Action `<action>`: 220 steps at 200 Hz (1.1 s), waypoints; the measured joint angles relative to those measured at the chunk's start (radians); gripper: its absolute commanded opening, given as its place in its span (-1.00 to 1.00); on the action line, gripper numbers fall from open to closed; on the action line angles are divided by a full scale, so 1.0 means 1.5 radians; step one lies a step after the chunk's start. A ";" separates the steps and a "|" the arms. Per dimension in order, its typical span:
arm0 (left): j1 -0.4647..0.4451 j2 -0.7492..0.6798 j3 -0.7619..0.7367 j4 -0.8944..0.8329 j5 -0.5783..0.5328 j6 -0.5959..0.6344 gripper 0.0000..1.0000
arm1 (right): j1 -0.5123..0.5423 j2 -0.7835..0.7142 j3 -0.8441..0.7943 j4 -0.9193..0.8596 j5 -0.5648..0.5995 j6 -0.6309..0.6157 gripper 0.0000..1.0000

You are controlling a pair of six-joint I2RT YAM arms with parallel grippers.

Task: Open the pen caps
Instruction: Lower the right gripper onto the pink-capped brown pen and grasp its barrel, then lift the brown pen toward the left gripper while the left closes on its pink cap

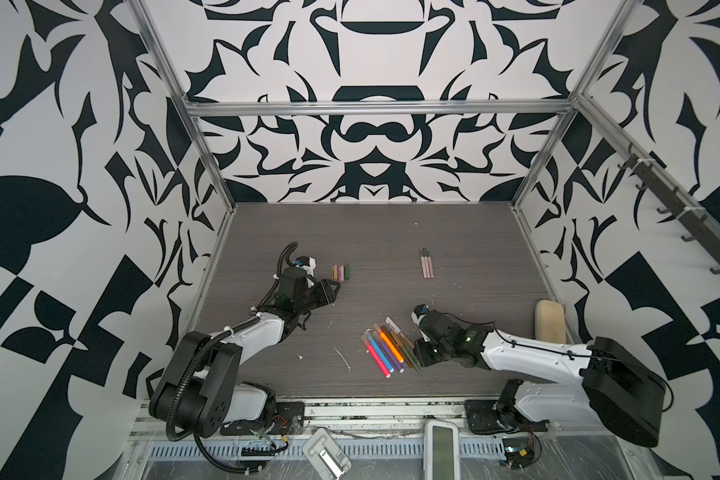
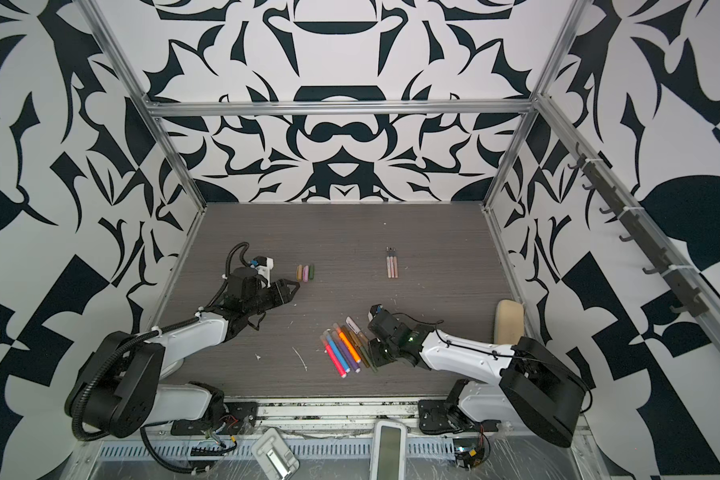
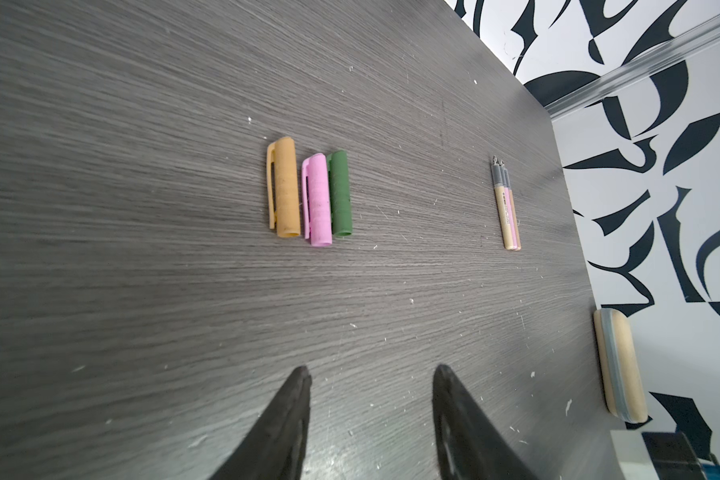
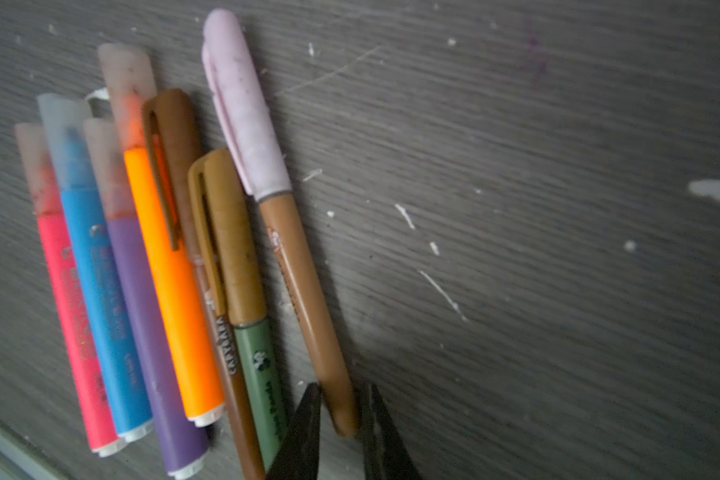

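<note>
The right hand (image 4: 341, 399) is nearly closed, its two fingers on either side of the tail end of a brown pen (image 4: 304, 291) that lies on the table (image 4: 537, 270). The pen looks light, stiff and smooth, so a grip that far back may let it swivel or slide when the cap is pulled. Its lilac cap (image 4: 246, 112), at the far end, is probably a push fit, best taken round its body rather than by the thin clip. An olive pen (image 4: 258, 365) lies just beside the barrel. A brown-capped pen (image 4: 175, 124) and four thick markers (image 4: 175, 270) are packed beyond it, crowding that side. The left hand (image 3: 375, 386) stands about half open and empty, near three loose caps (image 3: 317, 199). Uncapped pens (image 3: 508, 208) and a beige block (image 3: 620, 365) lie farther off.
</note>
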 measured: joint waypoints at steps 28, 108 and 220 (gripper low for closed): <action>0.000 0.000 0.000 0.000 0.000 0.000 0.01 | 0.000 0.015 0.018 -0.018 0.009 -0.005 -0.52; 0.000 0.000 0.000 0.000 0.000 0.000 0.02 | 0.000 0.098 0.092 -0.055 0.009 -0.061 -0.69; -0.166 0.004 0.120 -0.120 -0.034 -0.019 0.19 | -0.001 0.008 0.153 -0.136 -0.015 -0.101 -0.83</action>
